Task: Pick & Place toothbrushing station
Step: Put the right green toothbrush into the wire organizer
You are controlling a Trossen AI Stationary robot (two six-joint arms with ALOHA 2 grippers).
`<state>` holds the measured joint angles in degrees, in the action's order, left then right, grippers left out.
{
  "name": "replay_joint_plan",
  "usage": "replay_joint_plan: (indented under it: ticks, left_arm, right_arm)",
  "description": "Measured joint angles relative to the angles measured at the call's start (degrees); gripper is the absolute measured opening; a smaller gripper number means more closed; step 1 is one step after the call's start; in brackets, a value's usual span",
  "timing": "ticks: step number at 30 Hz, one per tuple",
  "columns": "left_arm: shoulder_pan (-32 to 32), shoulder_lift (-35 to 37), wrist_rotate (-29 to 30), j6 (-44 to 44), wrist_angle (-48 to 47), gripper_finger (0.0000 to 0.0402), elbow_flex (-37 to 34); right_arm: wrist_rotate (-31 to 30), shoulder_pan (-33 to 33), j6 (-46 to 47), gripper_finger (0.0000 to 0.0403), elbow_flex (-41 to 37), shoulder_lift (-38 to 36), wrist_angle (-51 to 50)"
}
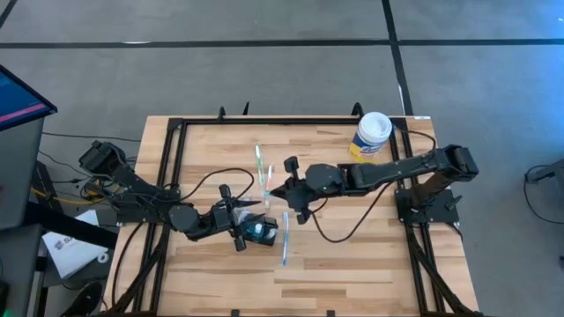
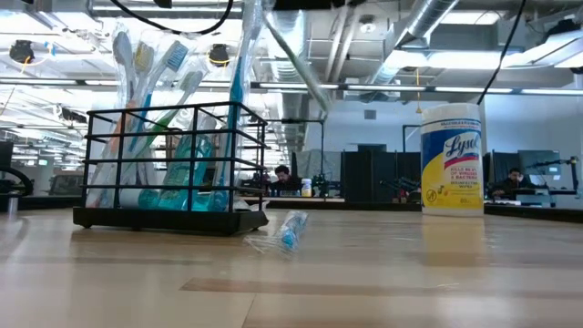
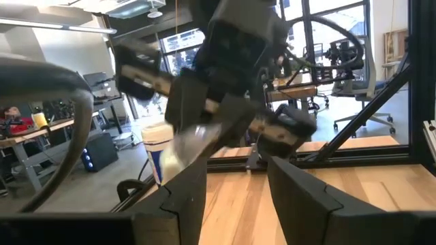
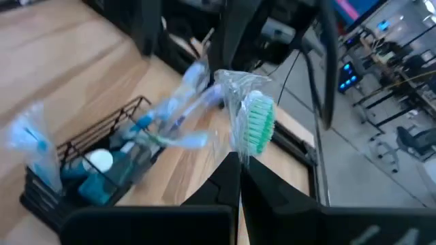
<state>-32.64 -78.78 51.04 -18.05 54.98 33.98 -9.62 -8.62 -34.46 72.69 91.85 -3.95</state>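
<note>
— Where is the toothbrushing station (image 1: 258, 231) sitting?

— I see it a little left of the worktop (image 1: 352, 264) centre, a black wire holder stuffed with wrapped brushes and teal items. One wrapped toothbrush (image 1: 285, 249) lies on the wood just beside it.

— And your left fingers?

— The left gripper (image 1: 245, 210) is held well above the station with its fingers parted; they do not touch it.

— The right?

— The right gripper (image 4: 240, 163) hovers just beyond the station, fingers closed tight on a green-bristled toothbrush (image 4: 255, 126) in clear wrap. The wipes canister (image 1: 372, 135) stands near the far right corner.
</note>
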Motion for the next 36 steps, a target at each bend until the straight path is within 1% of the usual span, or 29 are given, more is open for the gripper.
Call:
replay_joint_plan:
  ticks: [4,6,12,14,18,20,25,31,33,36]
  left_arm:
    - [0.00,0.00,-0.01,-0.17,0.14,0.0150,0.00]
    - [0.00,0.00,-0.01,-0.17,0.61,0.0150,0.00]
    - [2.24,0.00,-0.81,-0.17,1.96,0.0150,0.00]
    - [3.69,0.00,-3.16,-0.05,2.23,0.0150,0.00]
    - [6.46,0.00,-10.19,0.25,3.37,0.0150,0.00]
    - [7.36,0.00,-12.34,0.27,4.63,0.0150,0.00]
    - [9.04,0.00,-15.48,0.29,6.91,0.0150,0.00]
    - [10.82,0.00,-17.25,1.42,7.04,0.0149,0.00]
    - [11.08,0.00,-18.23,1.58,7.15,0.0144,0.00]
    - [11.13,0.00,-19.57,1.59,7.35,0.0124,0.00]
  right_arm:
    - [-0.24,-1.51,0.02,0.0000,0.00,-1.53,0.23]
    - [-1.41,-2.48,0.00,0.0000,0.00,-2.09,0.67]
    - [-2.29,-4.59,-1.52,0.0000,0.00,-2.36,7.40]
    - [-2.28,-4.80,-1.78,0.0000,0.00,-2.36,8.82]
    - [-2.28,-4.94,-1.94,0.0000,0.00,-2.36,9.99]
    - [-2.30,-5.19,-1.95,0.0000,0.00,-2.36,10.13]
    - [-2.28,-5.27,-1.95,0.0000,0.00,-2.36,10.30]
    - [-2.30,-5.25,-1.97,0.0000,0.00,-2.36,11.96]
    - [-2.28,-5.25,-1.97,0.0000,0.00,-2.36,11.94]
    - [-2.28,-5.25,-1.97,0.0000,0.00,-2.36,11.94]
